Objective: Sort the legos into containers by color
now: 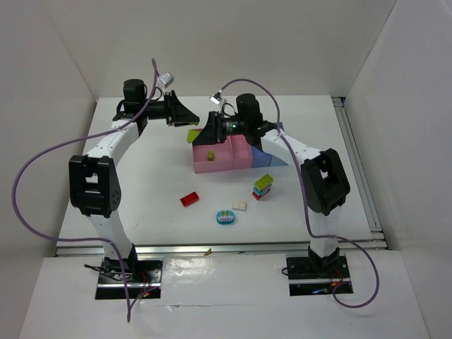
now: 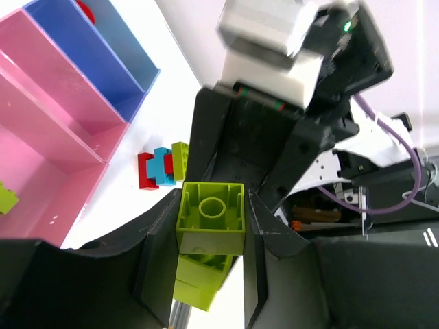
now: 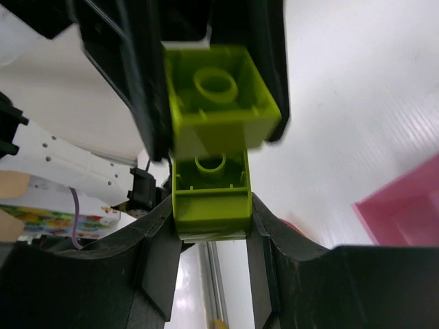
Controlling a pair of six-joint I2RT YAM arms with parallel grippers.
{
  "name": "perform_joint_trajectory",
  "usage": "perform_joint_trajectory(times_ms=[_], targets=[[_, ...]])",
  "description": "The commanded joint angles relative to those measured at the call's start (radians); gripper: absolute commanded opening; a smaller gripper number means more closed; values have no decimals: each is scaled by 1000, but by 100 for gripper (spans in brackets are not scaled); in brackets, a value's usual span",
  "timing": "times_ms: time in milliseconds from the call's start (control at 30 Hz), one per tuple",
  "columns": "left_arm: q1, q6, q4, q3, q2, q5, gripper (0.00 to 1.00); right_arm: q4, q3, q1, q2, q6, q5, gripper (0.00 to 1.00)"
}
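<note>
My left gripper point(image 1: 189, 119) and right gripper point(image 1: 209, 130) meet above the table, with yellow-green lego point(image 1: 193, 135) between them. In the left wrist view my left gripper point(image 2: 212, 205) is shut on a yellow-green brick point(image 2: 210, 216), and a second one point(image 2: 199, 281) shows just below it. In the right wrist view my right gripper point(image 3: 209, 209) is shut on a yellow-green brick point(image 3: 209, 199); the other brick point(image 3: 219, 96) sits just beyond, between the left fingers. The wide pink bin point(image 1: 222, 167) holds a yellow-green brick point(image 1: 210, 155).
A narrow pink bin point(image 1: 242, 150) and a blue bin point(image 1: 267, 157) stand beside the wide one. A red brick point(image 1: 189, 199), a cream brick point(image 1: 240, 205), a teal-and-pink piece point(image 1: 226, 217) and a small mixed stack point(image 1: 263, 186) lie on the table in front.
</note>
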Motion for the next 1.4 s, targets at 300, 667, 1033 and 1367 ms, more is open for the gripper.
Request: perform_joint_trajectory(times_ms=[300, 667, 1033, 1367], targets=[[-8, 239, -416, 208, 82, -214, 0, -266, -106, -47, -219, -229, 235, 6], [-149, 290, -639, 245, 160, -663, 0, -433, -226, -230, -423, -292, 506, 6], [-183, 308, -676, 359, 229, -686, 83, -455, -235, -259, -432, -302, 468, 6], [-173, 399, -529, 282, 155, -133, 84, -418, -203, -313, -382, -324, 97, 6]])
